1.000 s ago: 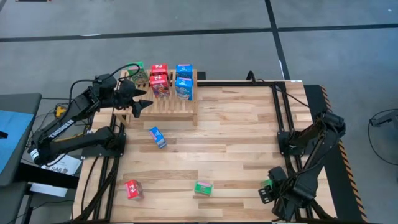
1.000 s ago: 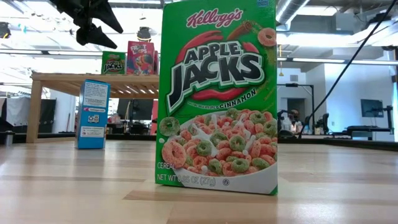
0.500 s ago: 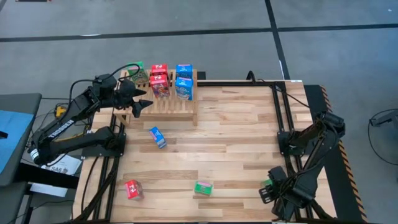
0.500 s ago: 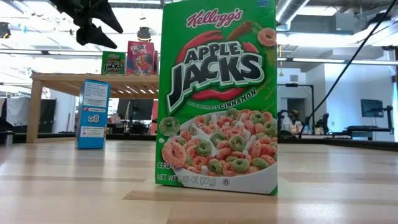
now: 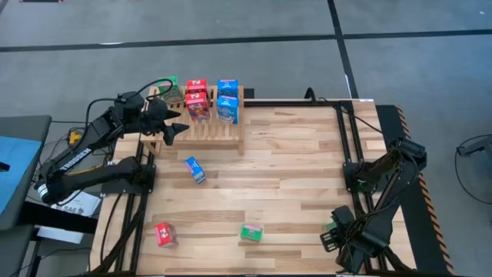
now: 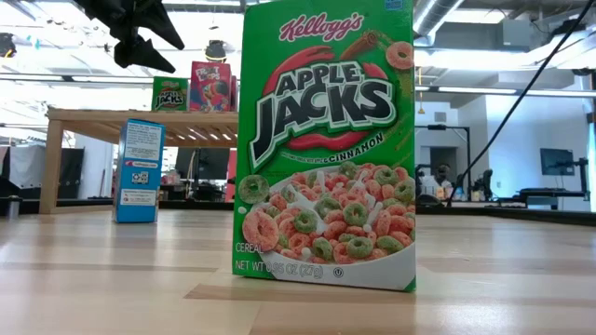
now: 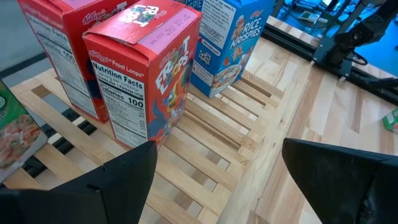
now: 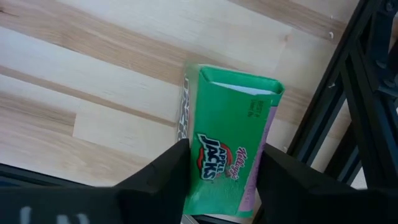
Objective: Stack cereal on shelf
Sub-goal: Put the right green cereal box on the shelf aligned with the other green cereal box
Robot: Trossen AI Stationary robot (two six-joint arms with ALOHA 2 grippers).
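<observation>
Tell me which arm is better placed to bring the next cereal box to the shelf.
The right: its gripper already straddles a green box at the near right corner. The left gripper hovers open and empty over the shelf.

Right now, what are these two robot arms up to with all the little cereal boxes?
They are putting small cereal boxes onto a wooden rack at the table's far edge. The left gripper hovers open and empty over the rack, where red boxes, blue boxes and a green box already stand. The right gripper, at the near right corner, is closed on a green box. A blue box, a red box and a green box wait on the table.
</observation>
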